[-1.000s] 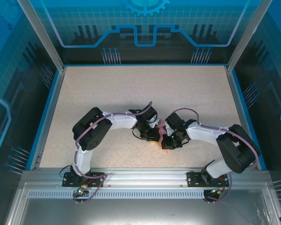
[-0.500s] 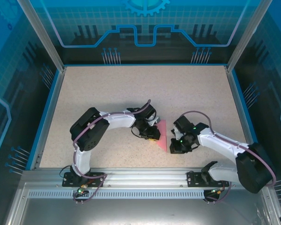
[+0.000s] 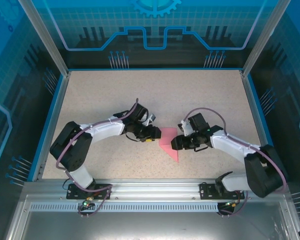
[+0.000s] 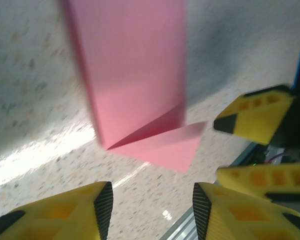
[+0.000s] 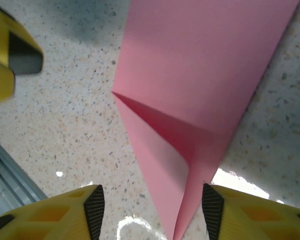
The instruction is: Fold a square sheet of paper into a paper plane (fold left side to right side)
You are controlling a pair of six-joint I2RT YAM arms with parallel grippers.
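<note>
Speckled beige tabletop (image 3: 115, 95) — blue rim (image 3: 53, 125), aluminium rail (image 3: 155, 185) near edge.

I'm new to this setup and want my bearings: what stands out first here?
A folded pink paper, a wedge pointing towards the arms' bases, lies mid-table on the speckled table. The left gripper and right gripper flank it closely, both open, yellow fingers apart.

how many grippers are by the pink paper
2. The left gripper sits just left of the folded, pointed salmon-pink paper sheet; the right gripper is at its right edge. Both are open, neither holding it.
</note>
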